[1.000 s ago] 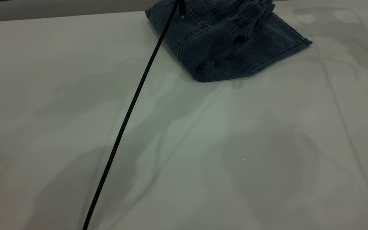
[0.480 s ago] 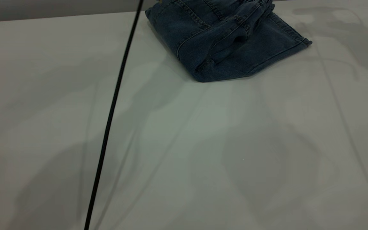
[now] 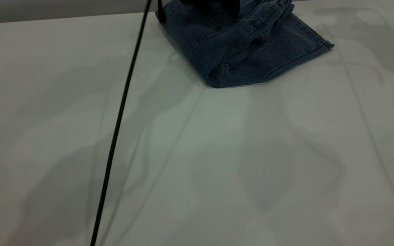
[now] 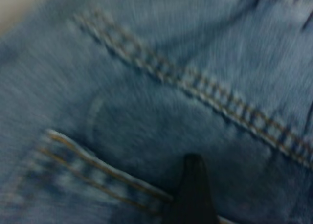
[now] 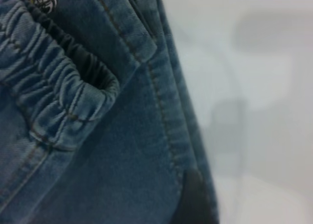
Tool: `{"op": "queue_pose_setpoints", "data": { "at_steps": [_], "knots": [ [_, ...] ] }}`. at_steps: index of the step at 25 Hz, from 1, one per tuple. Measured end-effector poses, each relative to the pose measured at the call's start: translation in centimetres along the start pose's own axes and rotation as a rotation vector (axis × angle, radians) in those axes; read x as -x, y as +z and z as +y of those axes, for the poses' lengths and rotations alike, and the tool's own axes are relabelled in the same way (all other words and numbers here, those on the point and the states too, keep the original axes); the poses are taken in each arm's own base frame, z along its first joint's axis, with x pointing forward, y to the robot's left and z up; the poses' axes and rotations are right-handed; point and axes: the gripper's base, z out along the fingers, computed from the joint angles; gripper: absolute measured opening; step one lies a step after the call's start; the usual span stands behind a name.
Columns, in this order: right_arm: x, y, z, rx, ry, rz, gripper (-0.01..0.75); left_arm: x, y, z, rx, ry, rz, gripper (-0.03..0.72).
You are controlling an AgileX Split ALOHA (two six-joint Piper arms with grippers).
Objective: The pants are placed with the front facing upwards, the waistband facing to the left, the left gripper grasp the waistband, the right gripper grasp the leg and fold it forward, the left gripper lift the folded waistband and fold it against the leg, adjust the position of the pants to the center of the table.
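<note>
**Folded pants at the far edge, centring still to do**

At the far edge of the table [image 3: 197,153], in the exterior view, one pair of pants [image 3: 248,51] lies folded into a compact bundle, a cuffed corner pointing right. A dark mass, probably the left gripper [image 3: 214,5], sits on the bundle's top at the frame's border; whether its jaws are spread or closed cannot be told. One black cable [image 3: 121,112] slants across the tabletop. Both folds look done; by my judgement only shifting the bundle toward the middle of the table remains, since it lies well away from the centre.

Close over the denim, the left wrist view shows tan double stitching and one dark fingertip [image 4: 194,185] pressed against or just above the cloth; the opening of the jaws is not visible.

From the right wrist view, one gathered waistband [image 5: 46,92] lies tucked into the folded layers, bare table beside it. A dark tip of the right gripper [image 5: 195,199] shows at the fold's edge; its state cannot be told.
</note>
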Motion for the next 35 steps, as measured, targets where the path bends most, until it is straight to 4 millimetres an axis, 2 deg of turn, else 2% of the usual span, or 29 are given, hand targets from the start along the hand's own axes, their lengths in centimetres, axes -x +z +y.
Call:
{"op": "queue_pose_setpoints", "data": {
  "at_steps": [3,6,21,29,32,35],
  "knots": [
    [0.0,0.0,0.0,0.004,0.001,0.0,0.479,-1.0,1.2,-0.4,-0.003,0.019,0.016,0.538],
    [0.0,0.0,0.0,0.003,0.001,0.0,0.479,-1.5,1.5,-0.6,-0.003,0.076,0.048,0.538],
    [0.0,0.0,0.0,0.003,-0.001,0.0,0.479,-4.1,0.8,-0.8,-0.103,0.499,0.349,0.538],
    [0.0,0.0,0.0,0.003,-0.007,0.0,0.479,-5.7,-0.3,-0.8,-0.237,0.746,0.54,0.538],
    [0.0,0.0,0.0,0.003,-0.012,0.0,0.479,-5.5,-1.3,-0.9,-0.263,0.773,0.572,0.538],
    [0.0,0.0,0.0,0.003,-0.014,0.0,0.479,-3.9,-3.1,-1.2,-0.265,0.774,0.555,0.538]
  ]
}}
